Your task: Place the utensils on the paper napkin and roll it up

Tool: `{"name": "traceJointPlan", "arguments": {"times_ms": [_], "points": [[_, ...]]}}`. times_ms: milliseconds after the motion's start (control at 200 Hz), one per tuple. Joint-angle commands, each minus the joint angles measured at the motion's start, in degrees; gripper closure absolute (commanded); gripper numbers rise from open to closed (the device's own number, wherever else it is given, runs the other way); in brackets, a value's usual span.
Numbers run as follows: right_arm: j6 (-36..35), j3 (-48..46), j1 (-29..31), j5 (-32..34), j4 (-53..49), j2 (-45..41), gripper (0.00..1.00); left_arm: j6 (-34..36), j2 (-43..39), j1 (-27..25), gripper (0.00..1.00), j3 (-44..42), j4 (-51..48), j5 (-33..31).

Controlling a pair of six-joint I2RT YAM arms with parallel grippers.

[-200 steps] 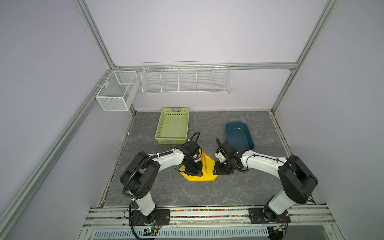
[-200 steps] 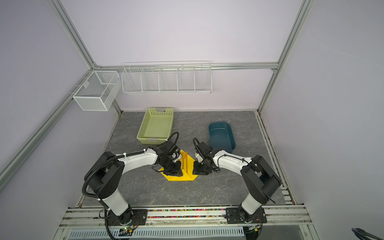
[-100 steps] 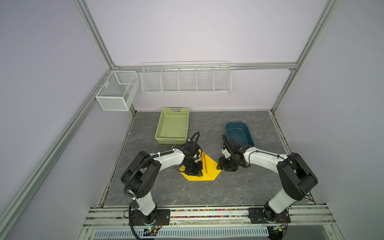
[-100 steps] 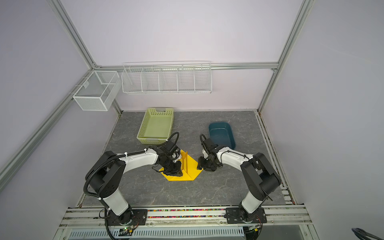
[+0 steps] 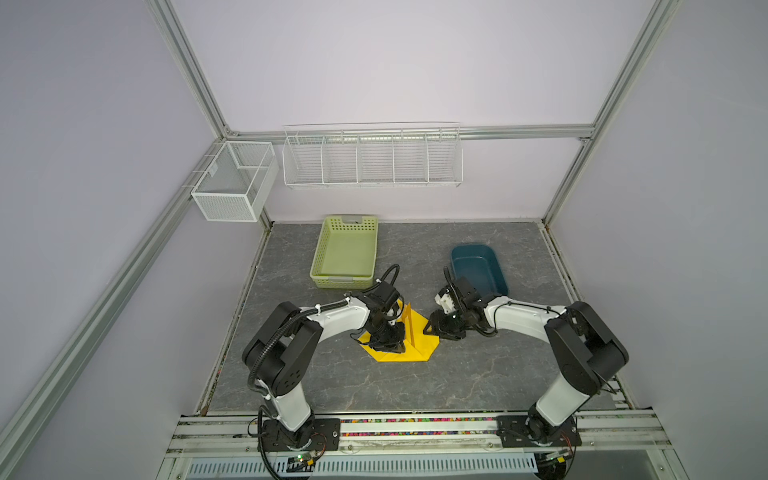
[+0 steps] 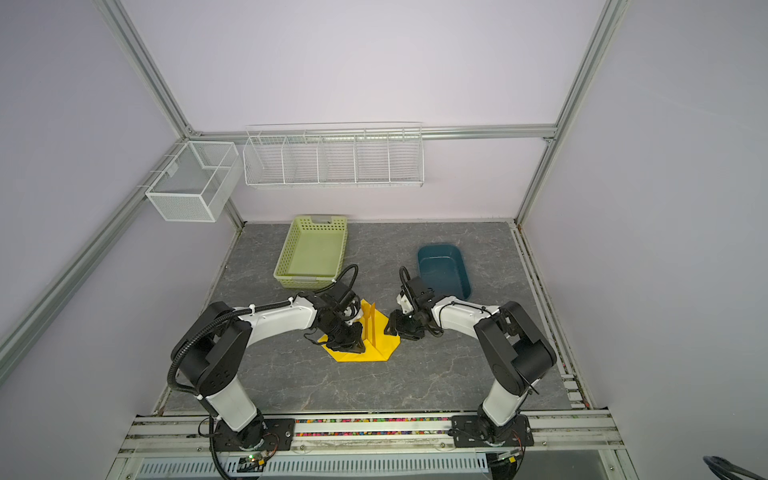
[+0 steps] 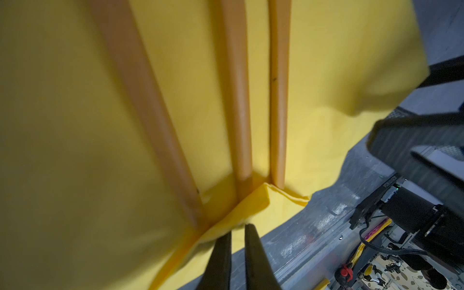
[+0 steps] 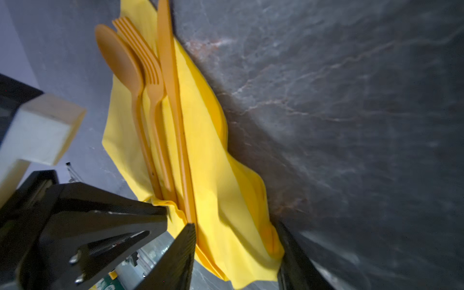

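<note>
— Nearest first: how far along?

— Partway, at a guess. Near corner of the paper napkin [image 7: 75, 125] folded up over the handle ends and pinched thin in the closed left hand [image 7: 237, 231]. Just beside it, the right hand [image 8: 236, 226] spread open, straddling the napkin's side edge, clamping nothing.

— And the utensils [image 8: 163, 150]?

— Placed already: lying side by side along the middle of the napkin on the tabletop [image 5: 415, 386], handles near, heads far. Rolling hardly begun, by the look of it, with the sides yet to be wrapped round.

— Anything given by one view alone?

— From the right wrist: spoon [image 8: 118, 57], fork [image 8: 147, 67] and knife [image 8: 167, 62] told apart, heads lying toward the far corner. From the left wrist: only three handles and the tucked fold. In both top views: merely an orange strip on yellow, but also the green basket [image 5: 343, 282] and blue tub [image 5: 478, 270] well behind.
</note>
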Motion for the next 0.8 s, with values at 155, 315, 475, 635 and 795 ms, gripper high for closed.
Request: {"name": "traceJointPlan", "arguments": {"times_ms": [155, 315, 475, 635, 795], "points": [[5.3, -4.3, 0.9, -8.7, 7.1, -1.0, 0.48, -0.2, 0.4, -0.1, 0.87, -0.6, -0.2, -0.7], [6.4, -6.9, 1.1, -9.4, 6.6, -3.3, 0.48, -0.3, 0.4, -0.1, 0.87, -0.7, -0.1, -0.7], [7.3, -7.6, 1.0, -9.6, 7.8, -3.9, 0.48, -0.4, 0.5, -0.1, 0.87, -0.6, -0.1, -0.7], [8.5, -7.3, 0.9, -10.0, 8.7, -3.9, 0.48, -0.2, 0.4, -0.1, 0.86, -0.5, -0.5, -0.8], [9.9, -8.2, 0.6, -9.4, 11.4, -5.2, 0.47, -0.1, 0.4, -0.1, 0.87, -0.3, -0.6, -0.9]]}}
